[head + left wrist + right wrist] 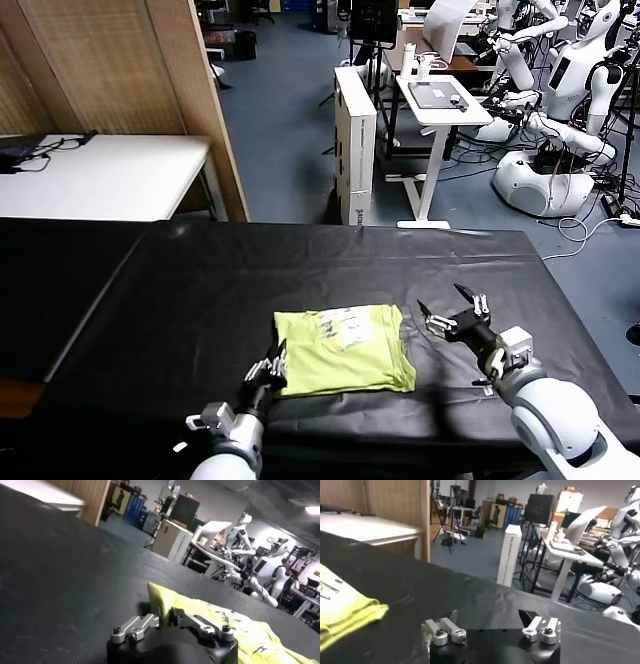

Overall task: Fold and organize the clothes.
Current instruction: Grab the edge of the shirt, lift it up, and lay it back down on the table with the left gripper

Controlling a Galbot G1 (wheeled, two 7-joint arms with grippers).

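1. left gripper (272,368), nearest, jaws pinched on near-left corner of folded lime-green cotton t-shirt (345,350).
2. t-shirt lies mid black tablecloth (200,300).
3. right gripper (448,308) beside shirt, jaws wide, empty.

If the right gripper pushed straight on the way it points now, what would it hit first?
Probably nothing: the open right gripper points past the T-shirt, over bare black tablecloth toward the far edge.
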